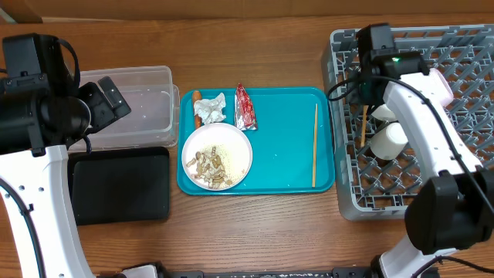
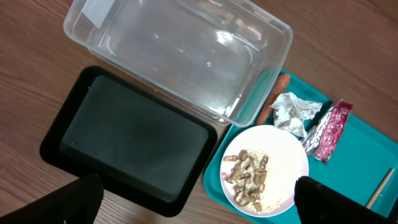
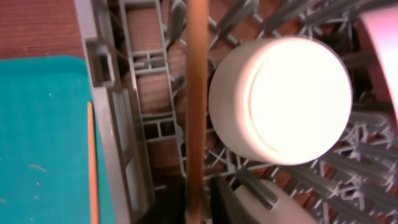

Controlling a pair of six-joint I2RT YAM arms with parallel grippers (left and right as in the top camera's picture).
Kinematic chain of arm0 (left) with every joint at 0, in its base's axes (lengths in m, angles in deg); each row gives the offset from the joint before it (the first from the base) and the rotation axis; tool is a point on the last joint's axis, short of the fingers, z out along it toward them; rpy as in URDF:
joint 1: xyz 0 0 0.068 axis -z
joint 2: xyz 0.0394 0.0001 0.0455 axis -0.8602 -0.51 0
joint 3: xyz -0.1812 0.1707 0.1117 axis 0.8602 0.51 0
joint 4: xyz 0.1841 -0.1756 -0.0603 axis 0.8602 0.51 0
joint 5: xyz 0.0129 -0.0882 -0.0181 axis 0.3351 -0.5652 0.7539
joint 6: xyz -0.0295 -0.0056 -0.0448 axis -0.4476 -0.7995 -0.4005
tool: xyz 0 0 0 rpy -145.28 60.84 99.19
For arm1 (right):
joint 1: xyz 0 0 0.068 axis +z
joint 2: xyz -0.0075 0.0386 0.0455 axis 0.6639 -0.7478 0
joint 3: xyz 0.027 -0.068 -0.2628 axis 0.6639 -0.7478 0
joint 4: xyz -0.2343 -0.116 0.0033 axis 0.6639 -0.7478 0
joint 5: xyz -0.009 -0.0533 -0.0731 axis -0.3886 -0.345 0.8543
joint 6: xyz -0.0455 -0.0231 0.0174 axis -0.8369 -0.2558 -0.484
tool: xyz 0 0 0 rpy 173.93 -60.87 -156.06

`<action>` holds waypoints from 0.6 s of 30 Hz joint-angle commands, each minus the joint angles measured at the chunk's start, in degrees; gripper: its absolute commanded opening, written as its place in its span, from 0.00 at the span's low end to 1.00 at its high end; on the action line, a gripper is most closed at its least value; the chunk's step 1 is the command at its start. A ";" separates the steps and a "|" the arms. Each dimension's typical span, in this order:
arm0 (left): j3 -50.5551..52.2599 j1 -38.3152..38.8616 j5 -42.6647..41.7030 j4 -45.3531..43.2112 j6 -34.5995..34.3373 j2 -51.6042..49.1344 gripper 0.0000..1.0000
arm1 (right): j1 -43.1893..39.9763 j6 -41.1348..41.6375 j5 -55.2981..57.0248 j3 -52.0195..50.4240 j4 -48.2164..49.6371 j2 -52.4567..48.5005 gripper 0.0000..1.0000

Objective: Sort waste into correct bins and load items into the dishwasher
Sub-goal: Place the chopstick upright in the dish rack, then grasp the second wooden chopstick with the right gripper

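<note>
My right gripper (image 1: 362,94) (image 3: 200,208) is opening around one wooden chopstick (image 1: 364,125) (image 3: 197,93), over the left side of the grey dish rack (image 1: 432,54) (image 3: 102,124). White cups (image 1: 390,137) (image 3: 280,99) lie in the rack beside it. The second chopstick (image 1: 314,147) (image 3: 92,162) lies on the teal tray. The white plate (image 1: 235,150) (image 2: 286,155) carries beige food scraps (image 1: 210,168) (image 2: 247,177). The napkin (image 1: 213,109) (image 2: 293,111), red wrapper (image 1: 245,106) (image 2: 331,129) and orange piece (image 1: 197,103) (image 2: 278,93) lie behind the plate. My left gripper (image 1: 109,96) (image 2: 199,208) is open and empty above the black tray (image 1: 120,185) (image 2: 130,137) and clear tub (image 1: 135,116) (image 2: 186,56).
The teal serving tray (image 1: 285,123) (image 2: 367,162) sits in the middle of the wooden table, between the bins on the left and the rack on the right. A pink item (image 1: 438,81) (image 3: 382,43) lies in the rack by the right arm.
</note>
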 commanded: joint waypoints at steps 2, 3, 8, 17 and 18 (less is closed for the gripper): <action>-0.02 -0.26 0.76 -0.09 -0.55 0.11 1.00 | 3.50 -0.74 0.42 1.95 -1.44 3.34 0.30; -0.02 -0.26 0.76 -0.09 -0.55 0.11 1.00 | 4.63 -0.74 0.42 2.08 -1.57 4.52 0.36; -0.02 -0.26 0.76 -0.09 -0.55 0.11 1.00 | 9.16 3.37 -1.27 2.08 -2.12 7.48 0.44; -0.02 -0.26 0.76 -0.09 -0.55 0.11 1.00 | 14.34 13.46 -9.09 -4.70 -2.05 2.89 0.43; -0.02 -0.26 0.76 -0.09 -0.55 0.11 1.00 | 14.73 13.77 -9.14 -5.95 -1.73 1.97 0.43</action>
